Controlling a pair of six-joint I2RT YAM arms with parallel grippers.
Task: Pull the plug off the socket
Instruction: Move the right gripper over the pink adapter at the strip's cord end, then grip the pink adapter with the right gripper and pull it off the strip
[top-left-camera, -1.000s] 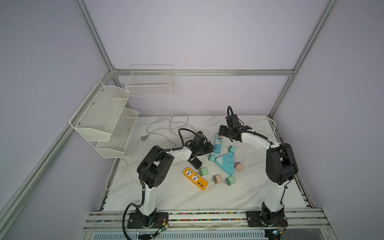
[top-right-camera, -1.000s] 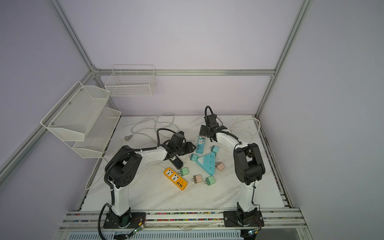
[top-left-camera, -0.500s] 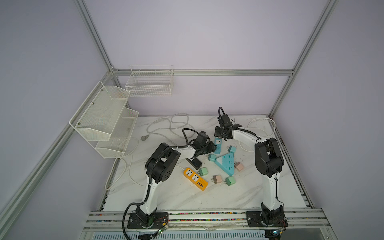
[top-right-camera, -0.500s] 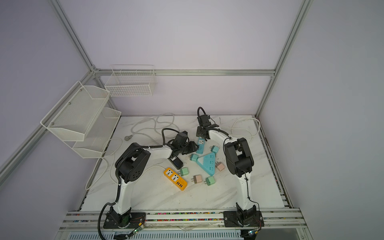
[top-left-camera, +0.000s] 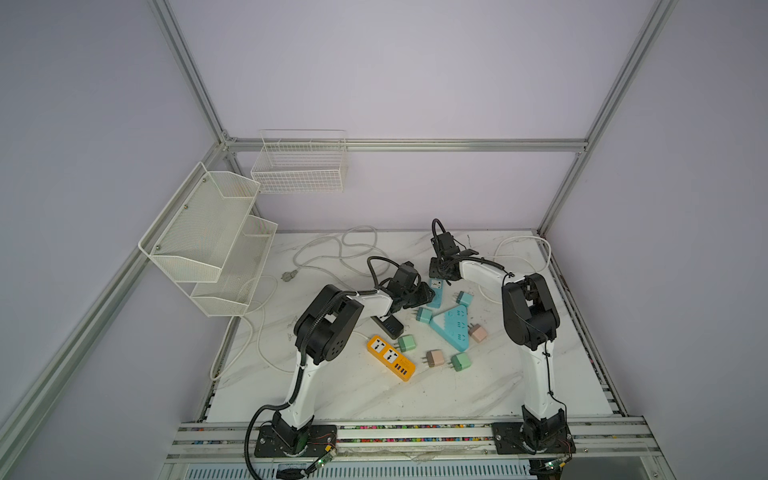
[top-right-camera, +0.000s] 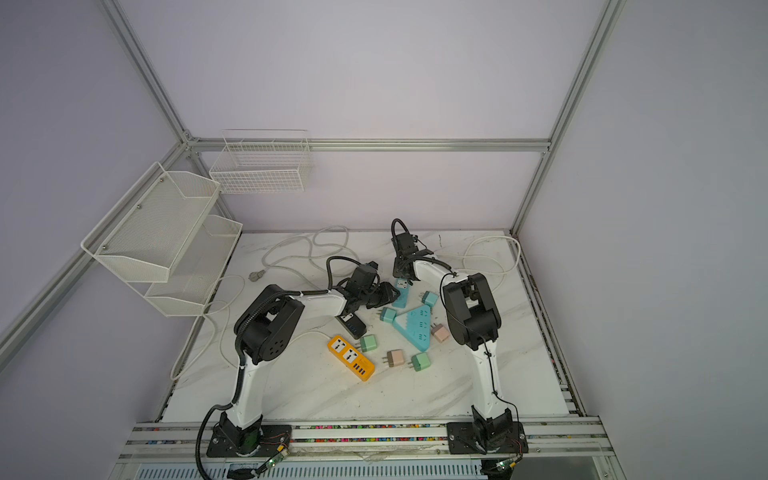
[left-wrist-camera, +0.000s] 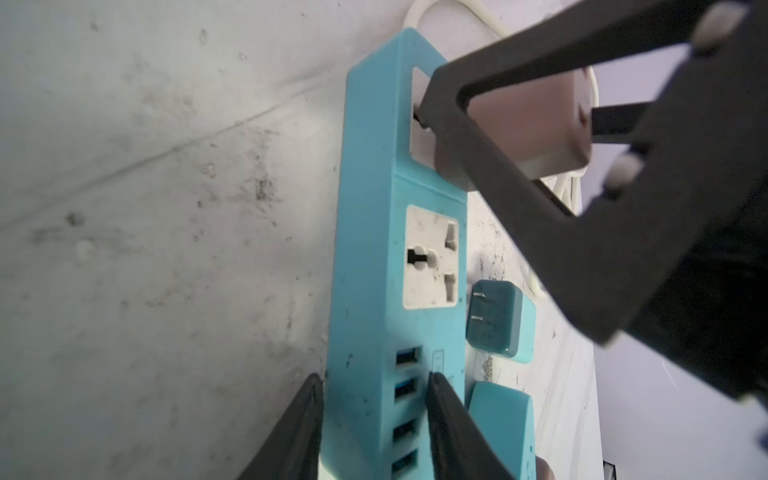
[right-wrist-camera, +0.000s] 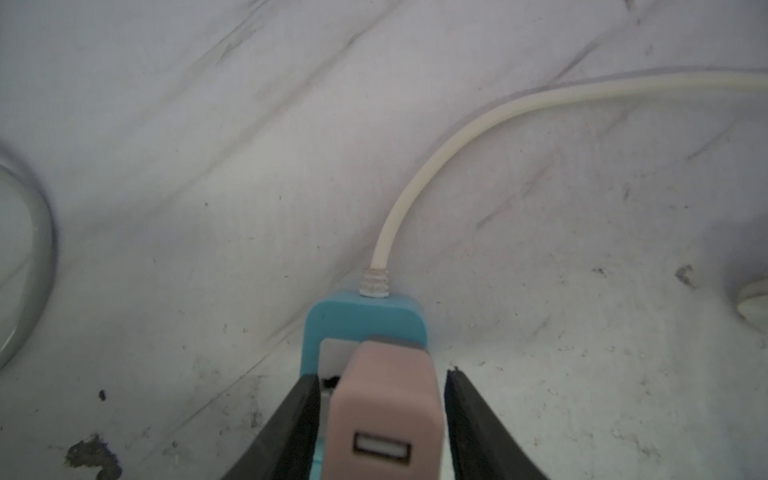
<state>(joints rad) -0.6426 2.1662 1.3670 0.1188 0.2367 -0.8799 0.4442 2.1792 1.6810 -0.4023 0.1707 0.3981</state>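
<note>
This is looking like a robotics lab cell rather than a home or shop. An aluminium frame (top-left-camera: 399, 144) is boxing the space in, with plain lavender panels (top-left-camera: 374, 75) closing it off. A left arm (top-left-camera: 328, 328) and a right arm (top-left-camera: 528, 311) are standing bolted to a slotted rail (top-left-camera: 415, 432) along the front of a marble-patterned bench (top-left-camera: 374, 395). A bare circuit board (top-left-camera: 326, 458) is dangling below on loose wires. A wire basket (top-left-camera: 299, 170) and a tiered mesh shelf (top-left-camera: 208, 232) are hanging on the panels. A blue power strip (top-left-camera: 435, 291) and an orange power strip (top-left-camera: 391, 358) are lying among loose plug adapters (top-left-camera: 434, 357).

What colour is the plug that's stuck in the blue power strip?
Dusty pink. The small square plug shows best in the right wrist view.
</note>
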